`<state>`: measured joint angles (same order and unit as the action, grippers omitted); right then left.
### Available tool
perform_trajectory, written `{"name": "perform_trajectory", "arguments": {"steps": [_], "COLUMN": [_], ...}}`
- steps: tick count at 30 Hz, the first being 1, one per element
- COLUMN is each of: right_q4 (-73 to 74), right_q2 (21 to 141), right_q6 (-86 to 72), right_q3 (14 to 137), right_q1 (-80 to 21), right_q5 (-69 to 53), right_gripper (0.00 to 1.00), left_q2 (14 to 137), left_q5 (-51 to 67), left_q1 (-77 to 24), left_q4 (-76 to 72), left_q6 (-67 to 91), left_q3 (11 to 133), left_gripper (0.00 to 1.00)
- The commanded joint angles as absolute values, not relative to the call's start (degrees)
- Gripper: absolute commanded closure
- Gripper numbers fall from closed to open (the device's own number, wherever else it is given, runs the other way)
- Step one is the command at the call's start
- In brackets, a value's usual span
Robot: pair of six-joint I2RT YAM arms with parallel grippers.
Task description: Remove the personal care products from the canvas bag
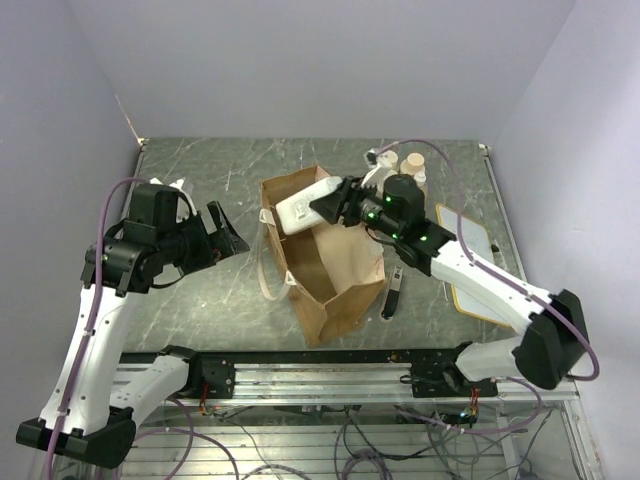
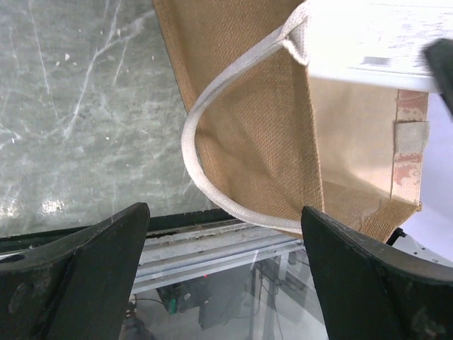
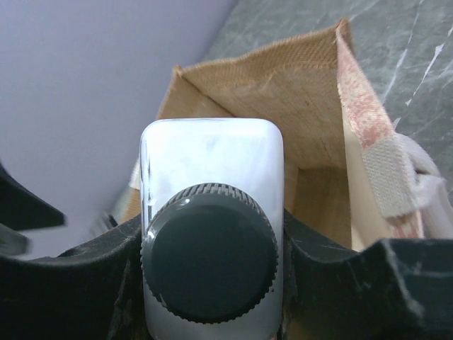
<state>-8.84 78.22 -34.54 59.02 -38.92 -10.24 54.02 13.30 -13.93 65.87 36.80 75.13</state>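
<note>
— Tan canvas bag in the middle of the green marbled table, seen from above, its mouth open. Where is the bottle?

— Over the far part of the bag's rim. The right gripper pinches a translucent white bottle, which lies sideways with its cap end toward the gripper.

— And the other arm?

— To the left of the bag and apart from it, the left gripper hangs with its fingers spread and nothing between them. Two cream bottles with tan caps stand at the far right. A black marker lies just beside the bag's right side, and a white framed board is further right.

— The left wrist view?

— Its fingers stand wide apart. Beyond them are the bag's woven side and a cream strap handle looping over the table. The white bottle shows in the upper right corner, blurred.

— The right wrist?

— A black cap fills the middle, with the bottle's white body behind it. The gripper's fingers press in on both sides. The bag's open mouth lies just beyond.
</note>
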Motion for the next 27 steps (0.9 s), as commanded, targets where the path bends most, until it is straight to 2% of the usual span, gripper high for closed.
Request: {"name": "perform_trajectory", "arguments": {"steps": [1, 6, 11, 16, 20, 27], "right_q4": [-10.66, -3.50, 4.45, 9.52, 7.19, -2.49], "right_q2": [68.40, 60.03, 54.67, 54.47, 55.48, 60.63], "right_q6": [-48.30, -48.47, -29.04, -12.47, -7.05, -10.03], "right_q3": [63.32, 63.24, 65.38, 65.45, 60.21, 50.86], "right_q1": [-36.84, -30.89, -28.50, -28.56, -28.56, -26.19], "right_q5": [-1.49, 3.73, 14.05, 22.41, 23.84, 22.71], "right_gripper": [1.00, 1.00, 1.00, 1.00, 1.00, 1.00], "left_q2": [52.09, 52.87, 55.14, 57.14, 59.28, 61.41], "left_q5": [16.28, 16.25, 15.53, 15.20, 15.84, 14.66], "left_q1": [-13.45, -13.45, -13.45, -13.45, -13.45, -13.45], "left_q4": [62.28, 60.58, 60.70, 59.92, 58.92, 59.65], "left_q6": [41.35, 42.14, 40.73, 40.97, 40.96, 41.12], "left_q3": [72.76, 72.94, 75.23, 76.52, 77.37, 79.37], "left_gripper": [0.00, 0.01, 0.01, 0.01, 0.01, 0.01]}}
